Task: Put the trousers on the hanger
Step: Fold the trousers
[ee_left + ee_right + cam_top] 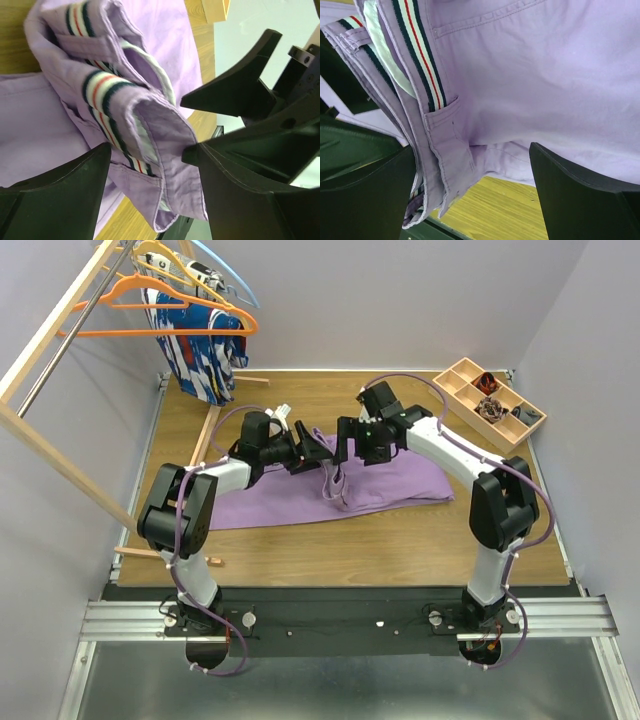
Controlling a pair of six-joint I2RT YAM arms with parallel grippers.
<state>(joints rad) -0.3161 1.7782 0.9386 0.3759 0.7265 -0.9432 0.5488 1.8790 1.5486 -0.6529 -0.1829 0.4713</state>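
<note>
This is a robotics lab cell rather than a home. Two cabled arms [190, 502] are bolted to an aluminium rail [340, 618] at the near edge of a wooden desk [400, 540], which is boxed in by plain pale walls [400, 300]. The props are sparse: a bare wooden rack [45, 350] carrying an orange hanger [120, 333] and a patterned garment [195, 360], and a compartment tray [460, 375].

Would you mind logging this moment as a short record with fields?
trousers: lying on the table, waistband bunched up at mid-table
hanger: hanging on the wooden rack, rear left
left gripper: open, jaws astride the waistband
right gripper: open, jaws astride the waistband
task state: trousers not yet on the hanger
</note>
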